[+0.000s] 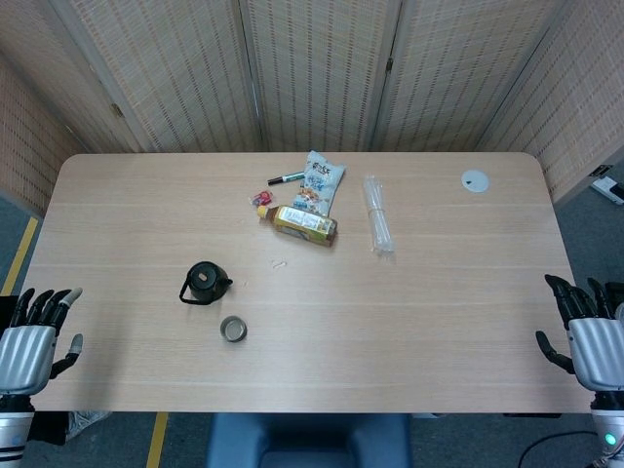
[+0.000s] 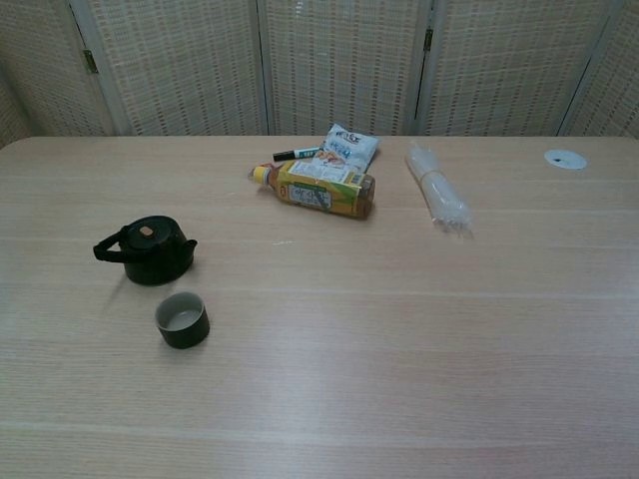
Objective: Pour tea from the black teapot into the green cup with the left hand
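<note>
The black teapot [image 1: 205, 283] [image 2: 148, 251] stands upright on the left half of the table, handle to the left and spout to the right. The green cup [image 1: 233, 329] [image 2: 182, 319] sits just in front of it, upright, pale inside. My left hand [image 1: 29, 336] hangs off the table's left front corner, fingers spread, holding nothing, far from the teapot. My right hand [image 1: 590, 336] is off the right front corner, fingers apart and empty. Neither hand shows in the chest view.
At the back middle lie a bottle on its side [image 1: 305, 224] [image 2: 324, 190], a snack bag [image 1: 321, 182], a black marker [image 1: 286, 178] and a clear straw bundle [image 1: 377, 214] [image 2: 436, 195]. A white round cap [image 1: 475, 179] sits far right. Woven screens stand behind the wooden table [image 1: 439, 292].
</note>
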Robot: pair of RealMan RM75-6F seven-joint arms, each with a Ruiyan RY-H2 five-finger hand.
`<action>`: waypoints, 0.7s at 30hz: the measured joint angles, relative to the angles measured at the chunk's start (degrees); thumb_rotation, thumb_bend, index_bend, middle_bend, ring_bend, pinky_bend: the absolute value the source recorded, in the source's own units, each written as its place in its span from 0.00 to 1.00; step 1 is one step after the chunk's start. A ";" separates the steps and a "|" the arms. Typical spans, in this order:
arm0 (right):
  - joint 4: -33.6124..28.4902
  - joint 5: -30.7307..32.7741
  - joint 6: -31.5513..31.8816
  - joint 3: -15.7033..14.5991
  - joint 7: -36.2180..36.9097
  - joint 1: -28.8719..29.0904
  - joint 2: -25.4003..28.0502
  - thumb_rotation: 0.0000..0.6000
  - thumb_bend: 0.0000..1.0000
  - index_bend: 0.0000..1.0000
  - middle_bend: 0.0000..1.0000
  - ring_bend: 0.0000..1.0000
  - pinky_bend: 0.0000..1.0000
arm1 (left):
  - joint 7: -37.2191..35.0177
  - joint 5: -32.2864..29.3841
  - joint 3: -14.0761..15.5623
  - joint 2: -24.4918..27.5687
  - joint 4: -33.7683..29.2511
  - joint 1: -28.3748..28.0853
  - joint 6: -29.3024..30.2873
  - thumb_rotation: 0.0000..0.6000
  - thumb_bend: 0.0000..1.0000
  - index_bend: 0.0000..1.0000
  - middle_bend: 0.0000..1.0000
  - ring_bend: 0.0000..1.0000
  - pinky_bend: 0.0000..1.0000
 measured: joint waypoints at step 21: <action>-1.75 -0.40 2.02 0.19 -1.11 -1.21 1.67 1.00 0.38 0.00 0.16 0.18 0.00 | -0.80 4.68 -2.33 0.17 0.63 -10.19 -8.81 1.00 0.48 0.21 0.25 0.20 0.01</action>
